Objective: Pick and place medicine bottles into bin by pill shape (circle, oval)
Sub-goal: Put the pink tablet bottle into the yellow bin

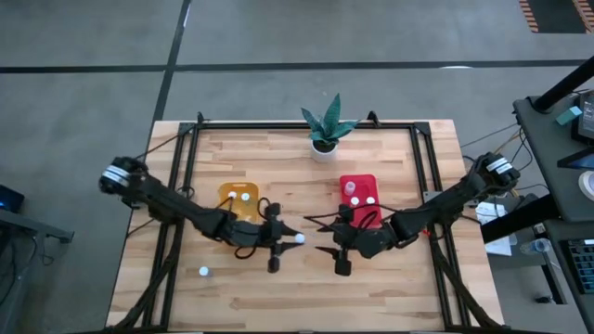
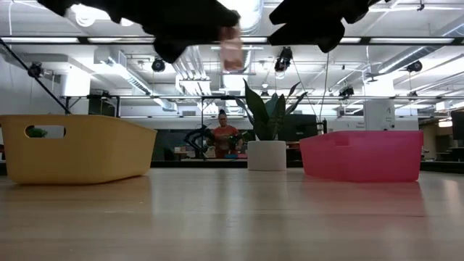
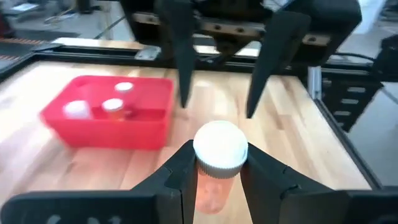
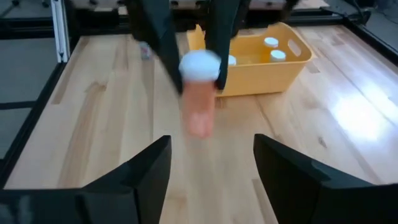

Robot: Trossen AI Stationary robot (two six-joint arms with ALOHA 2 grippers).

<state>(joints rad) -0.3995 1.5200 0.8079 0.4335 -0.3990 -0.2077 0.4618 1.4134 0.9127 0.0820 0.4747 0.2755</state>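
Orange-tinted white-capped medicine bottle [image 3: 217, 165] is hanging clamped in my left claw [image 1: 290, 240] above the wooden bench [image 1: 306, 288], facing my right claw [image 1: 327, 249], spread apart.

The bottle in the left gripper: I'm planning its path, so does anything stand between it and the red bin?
The left gripper holds the bottle above the table. The right gripper, open, hangs directly ahead, between it and the red bin.
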